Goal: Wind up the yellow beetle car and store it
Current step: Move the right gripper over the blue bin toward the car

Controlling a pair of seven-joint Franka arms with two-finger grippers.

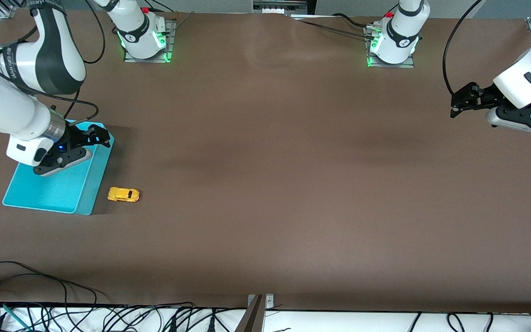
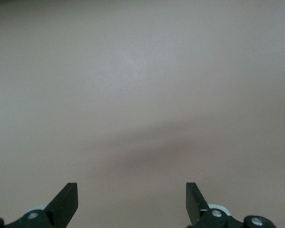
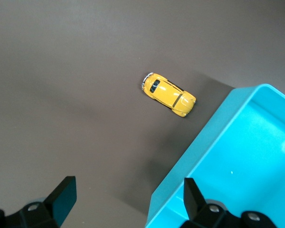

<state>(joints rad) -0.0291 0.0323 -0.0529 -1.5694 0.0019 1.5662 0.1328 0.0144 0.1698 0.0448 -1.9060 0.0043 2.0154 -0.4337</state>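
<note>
the yellow beetle car (image 1: 123, 194) stands on its wheels on the brown table (image 1: 293, 184), just beside the turquoise bin (image 1: 58, 191) and apart from it, at about three o'clock from the bin's nearer corner in the front view. the bin sits at the right arm's end of the table, and nothing can be made out inside it.

the right gripper (image 1: 96, 135) hangs over the bin's upper edge, at roughly eleven o'clock from the car, fingers released and grasping nothing; its wrist view shows the car (image 3: 169, 95) and the bin's rim (image 3: 199, 156) past its spread fingers (image 3: 61, 197).

the left gripper (image 1: 461, 99) waits over bare table at the left arm's end, fingers (image 2: 66, 202) spread wide and holding nothing.
</note>
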